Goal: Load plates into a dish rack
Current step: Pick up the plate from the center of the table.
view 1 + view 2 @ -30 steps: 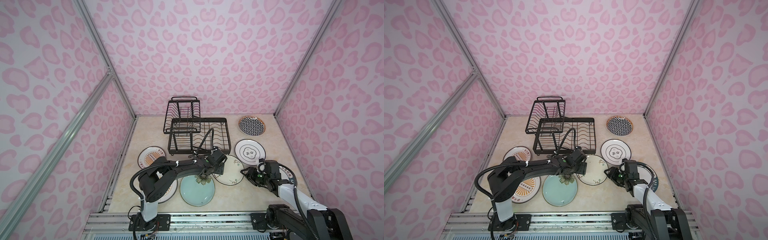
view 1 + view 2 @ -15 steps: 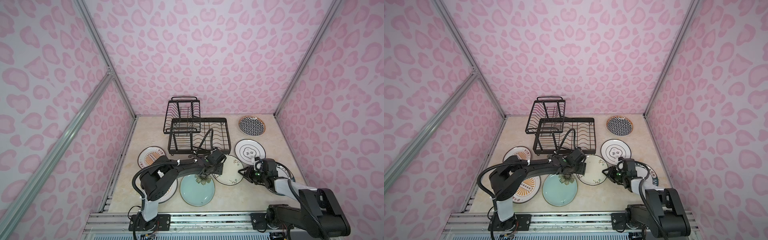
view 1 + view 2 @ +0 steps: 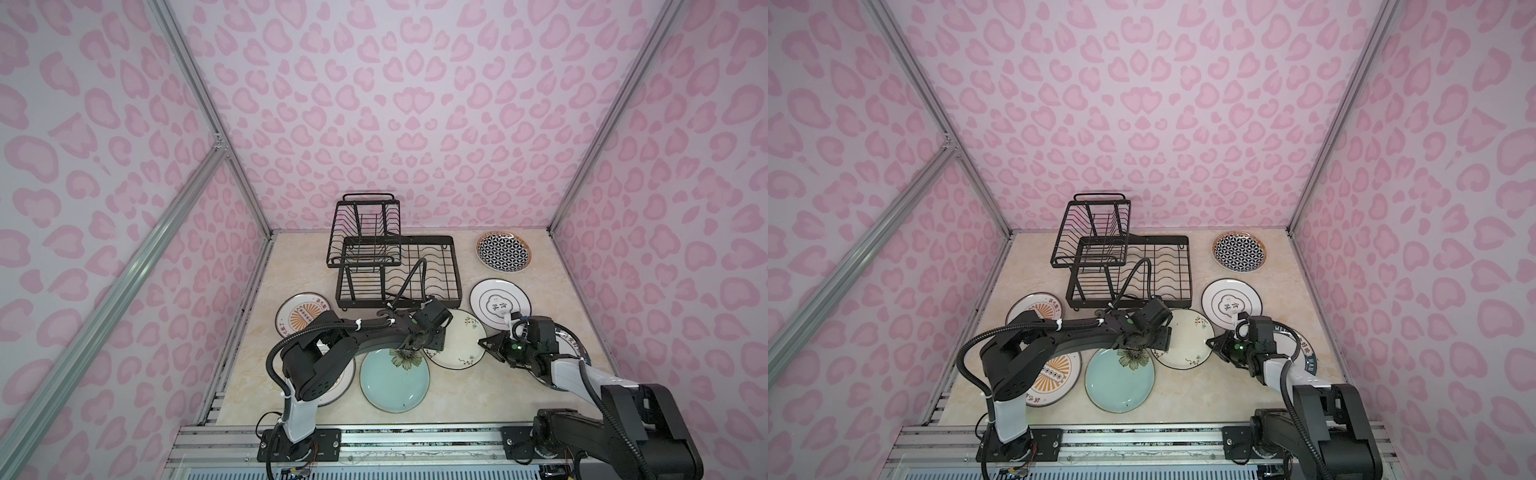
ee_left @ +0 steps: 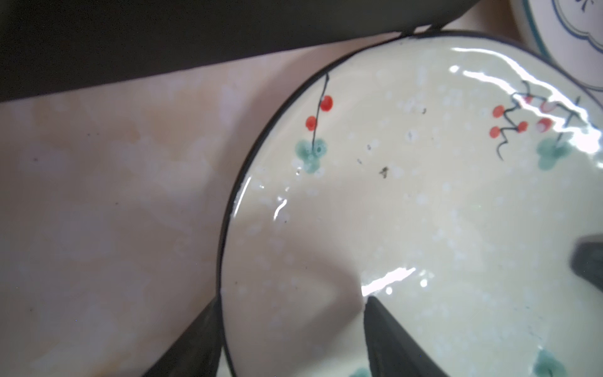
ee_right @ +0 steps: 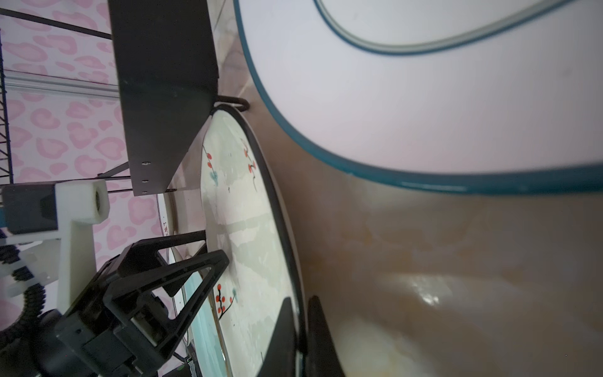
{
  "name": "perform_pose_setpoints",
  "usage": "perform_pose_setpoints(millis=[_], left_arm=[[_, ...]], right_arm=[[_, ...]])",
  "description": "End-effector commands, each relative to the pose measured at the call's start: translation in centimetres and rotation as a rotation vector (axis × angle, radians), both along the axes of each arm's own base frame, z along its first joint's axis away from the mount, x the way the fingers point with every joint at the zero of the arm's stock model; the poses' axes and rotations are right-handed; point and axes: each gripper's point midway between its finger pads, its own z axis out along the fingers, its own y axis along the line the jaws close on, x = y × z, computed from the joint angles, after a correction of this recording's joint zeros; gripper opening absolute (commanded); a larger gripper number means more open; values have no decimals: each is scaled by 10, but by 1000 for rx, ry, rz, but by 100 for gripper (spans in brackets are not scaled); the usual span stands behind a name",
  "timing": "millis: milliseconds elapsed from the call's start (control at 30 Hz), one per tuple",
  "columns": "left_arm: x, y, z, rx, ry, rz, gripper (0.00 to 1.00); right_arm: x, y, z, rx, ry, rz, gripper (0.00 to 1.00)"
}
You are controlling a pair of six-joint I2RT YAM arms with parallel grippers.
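Beside dish rack [image 3: 456, 270], cream plate [image 3: 461, 345] pinched by right gripper [image 5: 301, 303], left gripper [image 4: 290, 303] spread astride rim

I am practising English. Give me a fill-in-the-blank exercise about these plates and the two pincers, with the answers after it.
1. The right pincer is ____ on the cream plate's rim.
2. The left pincer straddles the same rim, its jaws ____.
3. The rack holds ____ plates.
4. The geometric plate lies in the table's far ____ corner.

Answers: shut; open; no; right
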Motion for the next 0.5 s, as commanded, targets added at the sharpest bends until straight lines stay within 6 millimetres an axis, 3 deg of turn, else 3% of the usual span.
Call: perform_pose_setpoints(millis=[0, 333, 467], left_arm=[[5, -11, 20, -61, -34, -8, 69], [9, -10, 85, -139, -109, -25, 72], [11, -2, 101, -149, -112, -21, 73]], right_arm=[[-9, -6, -4, -36, 35, 8, 0], [-16, -9, 23, -5, 24, 33, 0], [-17, -12, 34, 17, 6, 12, 0]])
